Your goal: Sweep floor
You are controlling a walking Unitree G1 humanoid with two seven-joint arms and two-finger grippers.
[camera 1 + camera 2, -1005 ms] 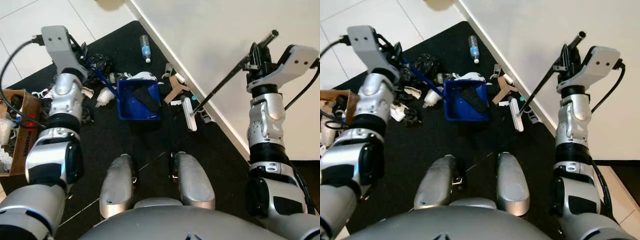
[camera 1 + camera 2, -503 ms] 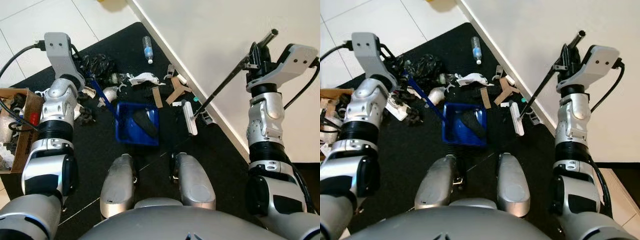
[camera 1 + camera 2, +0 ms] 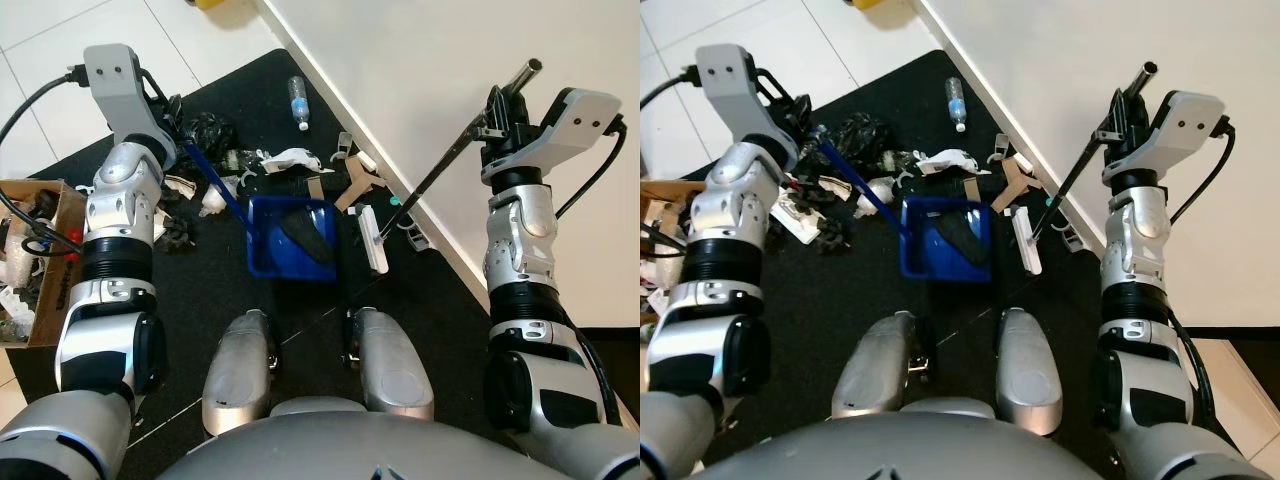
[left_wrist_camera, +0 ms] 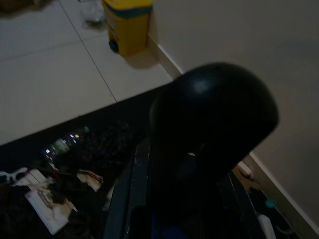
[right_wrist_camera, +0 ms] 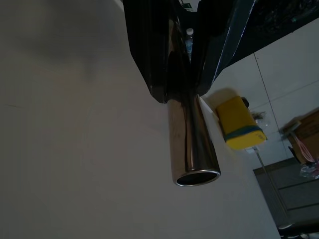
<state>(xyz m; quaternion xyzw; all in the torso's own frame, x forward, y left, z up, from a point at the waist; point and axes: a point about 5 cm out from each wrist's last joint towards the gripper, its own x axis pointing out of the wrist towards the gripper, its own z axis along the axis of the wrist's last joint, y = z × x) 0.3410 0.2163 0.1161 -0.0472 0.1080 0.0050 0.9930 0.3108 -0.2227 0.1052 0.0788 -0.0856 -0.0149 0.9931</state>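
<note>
Left eye view: the robot looks down past its own silver legs at a black mat beside a white wall. The left gripper, raised at the left, is clamped on the long blue handle of a blue dustpan. The handle slants down and to the right, so the pan lies flat on the mat just ahead of the feet, well below and to the right of that gripper, with a dark scrap already in it. This placement seems meant to keep the pan's open edge facing the litter, a spread of paper, cardboard and dark bits just beyond the pan. A clear bottle lies farther off near the wall, and a cardboard box of clutter sits at the left edge.

Right eye view: the right gripper, held high at the right, pinches the thin metal pole of a broom. The pole runs down and to the left to a white head resting on the mat just right of the pan, likely so it can drag litter toward it.

Left wrist view: dark; black fingers loom over dim litter, and a yellow bin stands by the wall.

Right wrist view: black fingers are pressed on the shiny pole, its open end pointing outward.
</note>
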